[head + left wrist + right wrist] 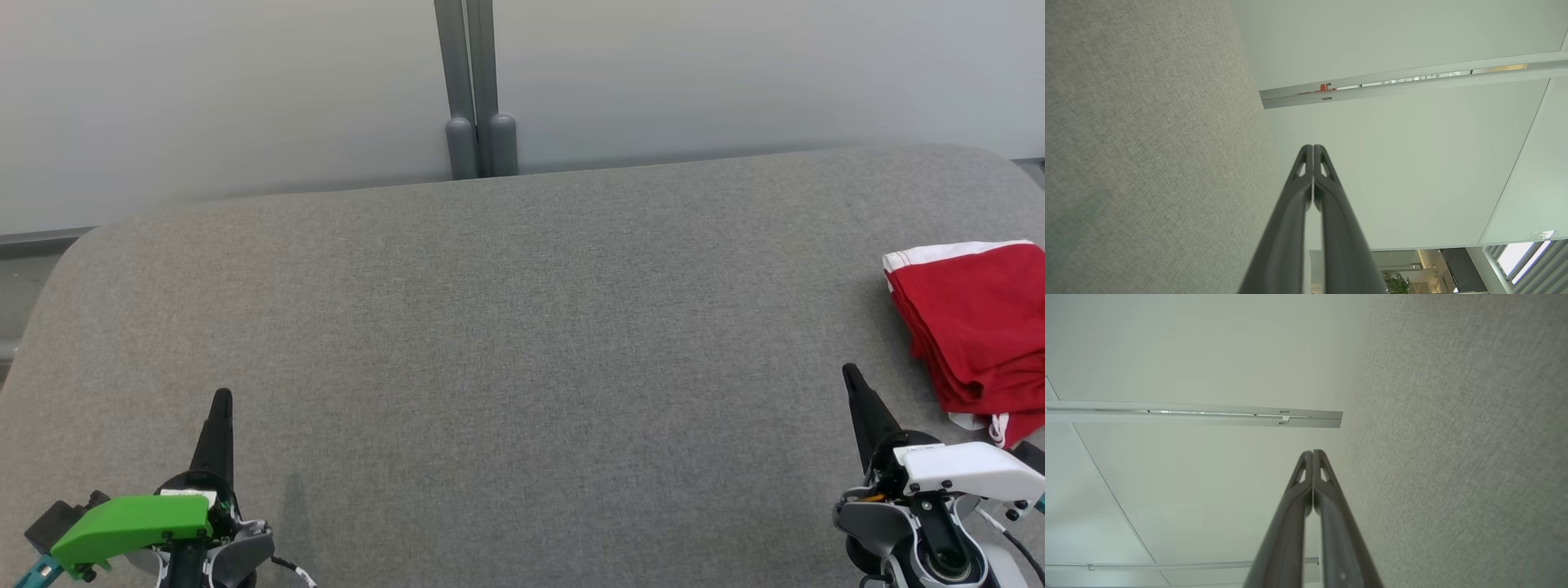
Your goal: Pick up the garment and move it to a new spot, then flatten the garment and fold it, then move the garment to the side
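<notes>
Folded garment (980, 327) at right edge of surface (490, 327), near right hand (851, 374).
Shows left hand (221, 397) and right hand pressed together, empty; likely handles soft, light, limp; best pinched through stacked layers at near edge.

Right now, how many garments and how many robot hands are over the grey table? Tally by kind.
Garments: 1, the folded red garment at the right edge of the table.
Hands: 2, left hand and right hand, both shut and empty.
Total: 3.
</notes>
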You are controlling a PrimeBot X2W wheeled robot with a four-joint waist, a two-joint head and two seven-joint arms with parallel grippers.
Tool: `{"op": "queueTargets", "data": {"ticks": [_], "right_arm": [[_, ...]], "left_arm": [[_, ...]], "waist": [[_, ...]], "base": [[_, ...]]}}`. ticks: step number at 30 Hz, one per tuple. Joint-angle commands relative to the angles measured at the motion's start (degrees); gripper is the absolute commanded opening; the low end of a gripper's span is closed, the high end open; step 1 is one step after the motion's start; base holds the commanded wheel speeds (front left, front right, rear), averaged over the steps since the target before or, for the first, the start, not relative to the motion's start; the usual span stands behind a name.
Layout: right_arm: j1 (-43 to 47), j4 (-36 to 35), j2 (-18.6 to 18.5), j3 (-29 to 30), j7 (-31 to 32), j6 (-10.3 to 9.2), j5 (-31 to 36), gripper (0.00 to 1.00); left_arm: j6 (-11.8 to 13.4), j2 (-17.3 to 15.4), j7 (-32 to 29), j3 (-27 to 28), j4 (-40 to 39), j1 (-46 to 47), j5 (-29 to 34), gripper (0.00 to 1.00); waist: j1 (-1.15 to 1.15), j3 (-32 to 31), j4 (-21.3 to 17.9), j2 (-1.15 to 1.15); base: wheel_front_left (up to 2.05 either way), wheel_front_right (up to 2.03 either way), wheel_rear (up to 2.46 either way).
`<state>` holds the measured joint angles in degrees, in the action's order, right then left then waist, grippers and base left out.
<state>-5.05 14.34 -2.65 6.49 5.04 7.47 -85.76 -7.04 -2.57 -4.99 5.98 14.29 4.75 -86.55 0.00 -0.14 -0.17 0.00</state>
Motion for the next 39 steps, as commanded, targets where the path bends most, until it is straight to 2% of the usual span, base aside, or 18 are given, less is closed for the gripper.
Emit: {"op": "queueTargets", "data": {"ticks": [1,14,39], "right_arm": [[-0.9,-0.4,-0.3,0.1,0.5,0.04,-1.4,0.0],[-1.5,-0.5,-0.3,0.1,1.7,0.04,-6.9,0.0],[-1.4,-0.4,-0.4,0.1,1.7,0.04,-6.8,0.0]], "left_arm": [[-0.3,-0.5,-0.5,0.3,-0.3,1.3,-1.5,0.0],[-0.6,-0.5,-1.7,0.7,-0.3,2.0,-6.1,0.0],[-0.6,-0.5,-1.7,0.6,-0.3,1.9,-5.9,0.0]], "waist": [[0.0,0.0,0.0,0.0],[0.0,0.3,0.2,0.0],[0.0,0.3,0.2,0.0]], "base": [[0.0,0.0,0.0],[0.0,0.0,0.0],[0.0,0.0,0.0]]}}
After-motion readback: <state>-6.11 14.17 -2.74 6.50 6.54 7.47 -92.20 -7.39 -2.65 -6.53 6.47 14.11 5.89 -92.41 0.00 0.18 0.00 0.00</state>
